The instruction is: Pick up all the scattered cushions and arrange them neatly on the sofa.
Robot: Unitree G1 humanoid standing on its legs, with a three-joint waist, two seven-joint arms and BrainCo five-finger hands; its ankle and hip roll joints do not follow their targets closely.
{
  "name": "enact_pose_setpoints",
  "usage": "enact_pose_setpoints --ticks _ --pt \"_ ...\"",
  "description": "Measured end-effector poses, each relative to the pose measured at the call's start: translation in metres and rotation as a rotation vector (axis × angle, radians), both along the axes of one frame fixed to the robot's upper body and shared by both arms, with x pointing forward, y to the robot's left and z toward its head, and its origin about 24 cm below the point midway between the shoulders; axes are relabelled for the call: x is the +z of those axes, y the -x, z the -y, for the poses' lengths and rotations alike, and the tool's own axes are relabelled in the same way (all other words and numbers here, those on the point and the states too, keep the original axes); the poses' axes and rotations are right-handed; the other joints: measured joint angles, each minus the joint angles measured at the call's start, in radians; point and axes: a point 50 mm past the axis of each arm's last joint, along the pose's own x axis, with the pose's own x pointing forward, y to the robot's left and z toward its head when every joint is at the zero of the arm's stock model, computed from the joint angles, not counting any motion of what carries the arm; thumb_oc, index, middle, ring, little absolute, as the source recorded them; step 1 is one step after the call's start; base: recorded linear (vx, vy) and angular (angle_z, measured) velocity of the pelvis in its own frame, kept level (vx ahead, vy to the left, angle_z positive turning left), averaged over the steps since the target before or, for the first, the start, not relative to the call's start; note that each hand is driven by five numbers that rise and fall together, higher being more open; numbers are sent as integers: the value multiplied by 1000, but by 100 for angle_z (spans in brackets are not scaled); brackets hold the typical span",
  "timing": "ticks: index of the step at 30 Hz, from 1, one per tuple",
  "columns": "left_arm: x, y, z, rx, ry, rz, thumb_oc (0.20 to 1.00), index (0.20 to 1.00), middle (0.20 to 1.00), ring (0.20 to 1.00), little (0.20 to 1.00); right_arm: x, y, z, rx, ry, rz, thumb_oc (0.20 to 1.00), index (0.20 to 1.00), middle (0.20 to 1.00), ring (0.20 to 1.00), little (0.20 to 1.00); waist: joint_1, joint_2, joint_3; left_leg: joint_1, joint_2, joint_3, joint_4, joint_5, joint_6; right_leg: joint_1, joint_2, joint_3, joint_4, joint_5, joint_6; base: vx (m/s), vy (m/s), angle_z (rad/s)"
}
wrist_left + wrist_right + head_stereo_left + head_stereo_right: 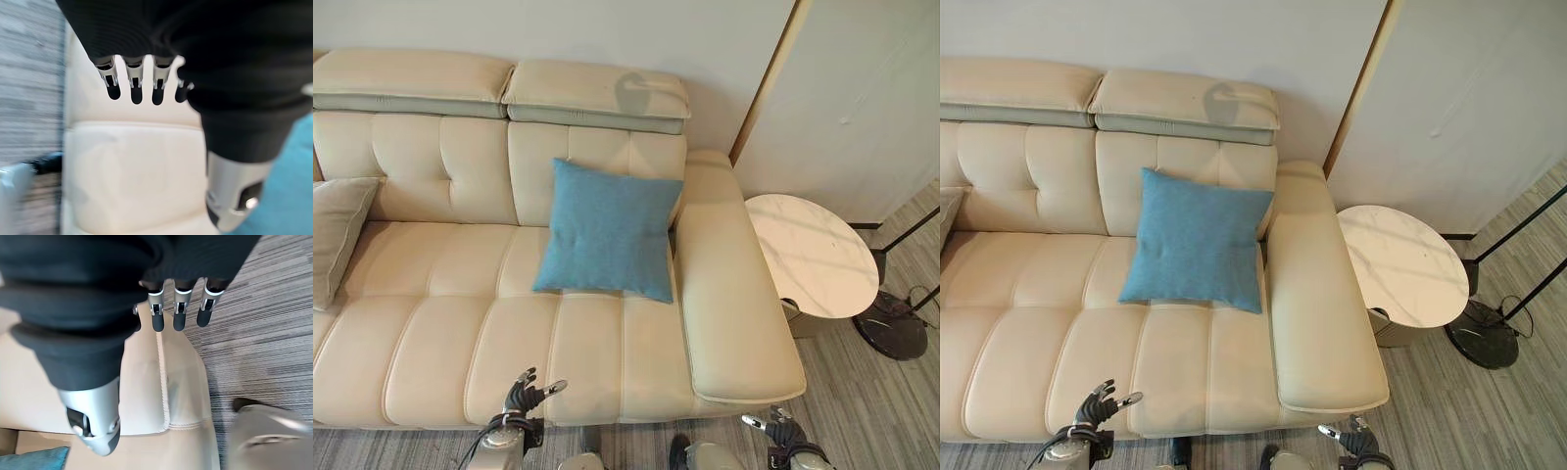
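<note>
A blue cushion [610,230] leans upright against the backrest of the cream leather sofa [440,333], next to the right armrest. A beige cushion [335,235] rests at the sofa's left end. My left hand [525,394] hovers low over the seat's front edge, fingers relaxed and holding nothing; its fingers [136,85] hang at a slant above the cream seat. My right hand [781,429] is low in front of the armrest [168,382], open and empty too.
A round white marble side table [811,253] stands right of the armrest. A floor lamp's dark round base [891,328] sits beyond it on the striped grey floor. A wall panel rises behind the table.
</note>
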Motion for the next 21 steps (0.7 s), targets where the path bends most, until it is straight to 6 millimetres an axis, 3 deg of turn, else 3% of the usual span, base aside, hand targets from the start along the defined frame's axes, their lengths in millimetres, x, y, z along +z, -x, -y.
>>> enact_pose_setpoints --ticks 1,2,3,5,7,8,10,11,14,15,16,17,19,21 --pt "-2 4 -2 12 -2 -18 1000 1000 1000 1000 1000 1 -4 -1 6 -3 9 1000 1000 1000 1000 1000 0 1 -1 0 -1 2 1 6 3 31 3 1 -15 -14 5 -290 -156 -26" --pt "-4 9 -4 19 -6 -38 1000 1000 1000 1000 1000 2 -5 0 11 -3 11 1000 1000 1000 1000 1000 7 -7 -9 -13 -7 23 14 33 -13 82 12 -4 -116 -40 -4 -439 -250 -31" --pt "-8 9 1 33 11 -53 1000 1000 1000 1000 1000 5 -10 4 14 9 25 1000 1000 1000 1000 1000 17 16 -8 -17 6 18 8 49 -40 98 37 1 -188 3 -77 -321 -193 -42" --pt "-14 14 10 33 35 -71 1000 1000 1000 1000 1000 7 -11 10 18 28 25 1000 1000 1000 1000 1000 21 63 -13 -31 36 17 13 76 -61 105 81 6 -236 32 -96 -351 -250 -18" --pt "-18 20 14 45 43 -94 1000 1000 1000 1000 1000 5 -4 13 47 46 1 1000 1000 1000 1000 1000 21 85 -15 -53 70 -13 48 109 -90 109 121 3 -242 41 -119 -434 -264 10" --pt "-17 18 13 45 41 -90 1000 1000 1000 1000 1000 4 -2 12 53 45 -5 1000 1000 1000 1000 1000 21 80 -11 -62 79 -32 57 134 -103 108 129 -4 -237 40 -128 -491 -233 14" --pt "-17 17 13 45 39 -85 1000 1000 1000 1000 1000 3 1 12 50 45 -11 1000 1000 1000 1000 1000 34 77 0 -78 96 -52 63 193 -161 101 148 -7 -232 46 -165 -375 -139 9" --pt "-15 12 13 46 38 -73 1000 1000 1000 1000 1000 5 -2 13 52 49 -3 1000 1000 1000 1000 1000 26 56 20 -94 113 -70 61 249 -227 78 151 -14 -215 41 -186 -353 -103 -6" --pt "-16 12 17 64 55 -70 1000 1000 1000 1000 1000 8 -3 22 91 95 -10 1000 1000 1000 1000 1000 37 50 37 -91 67 -183 71 250 -227 29 144 -13 -202 81 -240 -309 -97 -14" --pt "-16 12 16 66 54 -70 1000 1000 1000 1000 1000 8 -4 22 101 99 -12 1000 1000 1000 1000 1000 36 38 43 -91 50 -193 95 215 -252 22 131 -9 -208 88 -256 -179 -50 -6" --pt "-16 12 16 74 58 -68 1000 1000 1000 1000 1000 8 -4 21 105 98 -14 1000 1000 1000 1000 1000 34 26 45 -85 30 -183 123 142 -240 19 119 -3 -227 99 -268 -163 -35 -2" --pt "-15 10 15 108 77 -55 1000 1000 1000 1000 1000 8 -4 21 113 101 -17 1000 1000 1000 1000 1000 29 10 48 -68 9 -135 188 18 -175 23 106 0 -266 132 -267 -107 -19 9" --pt "-15 6 14 120 83 -45 1000 1000 1000 1000 1000 7 -4 21 121 108 -21 1000 1000 1000 1000 1000 19 16 49 -20 -5 -133 221 -44 -144 13 106 -1 -287 145 -258 -97 22 13" --pt "-14 0 15 117 85 -45 1000 1000 1000 1000 1000 5 -3 20 124 105 -39 1000 1000 1000 1000 1000 14 22 57 67 -12 -119 240 -140 -95 12 105 -1 -295 165 -254 -23 83 8"
